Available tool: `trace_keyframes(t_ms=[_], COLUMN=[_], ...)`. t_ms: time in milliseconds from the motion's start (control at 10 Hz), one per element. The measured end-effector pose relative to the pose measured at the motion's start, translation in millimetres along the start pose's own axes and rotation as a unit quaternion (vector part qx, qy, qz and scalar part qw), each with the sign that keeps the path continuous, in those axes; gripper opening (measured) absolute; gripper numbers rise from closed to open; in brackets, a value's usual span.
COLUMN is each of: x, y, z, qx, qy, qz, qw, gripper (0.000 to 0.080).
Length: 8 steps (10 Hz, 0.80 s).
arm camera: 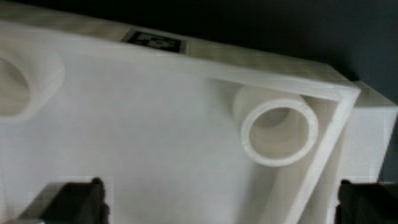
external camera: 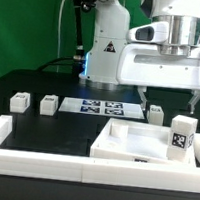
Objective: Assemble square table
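Observation:
The square table's top [external camera: 133, 144] is a large white slab lying at the front on the exterior view's right. In the wrist view the slab [arm camera: 143, 110] fills the picture, with a round corner hole [arm camera: 285, 130] and an edge tag [arm camera: 157, 41]. One tagged white leg [external camera: 180, 136] stands upright at the slab's right side. Three more legs [external camera: 19, 102] [external camera: 48, 104] [external camera: 155, 113] lie on the black surface behind. My gripper [external camera: 168, 104] [arm camera: 222, 205] hangs above the slab near the corner hole, open, with nothing held.
The marker board [external camera: 99, 108] lies flat behind the slab. A long white rail [external camera: 32, 149] borders the black surface along the front and left. The robot's white base [external camera: 106, 48] stands at the back.

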State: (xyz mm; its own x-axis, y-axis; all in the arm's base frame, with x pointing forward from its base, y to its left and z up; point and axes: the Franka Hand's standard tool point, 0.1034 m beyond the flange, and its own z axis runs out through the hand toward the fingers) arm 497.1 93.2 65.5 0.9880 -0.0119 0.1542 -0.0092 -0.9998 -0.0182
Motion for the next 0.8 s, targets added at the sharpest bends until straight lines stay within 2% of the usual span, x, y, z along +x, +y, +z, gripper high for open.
trace_keyframes(t_ms=[300,600,800], x=[-39.6,-63.8,-72.0], y=[-5.2,-5.2,-4.5], z=[4.5,8.9,10.2], qx=[-0.002,-0.004,-0.005], qy=[-0.001,-0.001,-0.007], qz=[-0.016,-0.022,-0.024], qw=[1.000,1.000,1.000], gripper=[0.0648,0.0648,0.0648])
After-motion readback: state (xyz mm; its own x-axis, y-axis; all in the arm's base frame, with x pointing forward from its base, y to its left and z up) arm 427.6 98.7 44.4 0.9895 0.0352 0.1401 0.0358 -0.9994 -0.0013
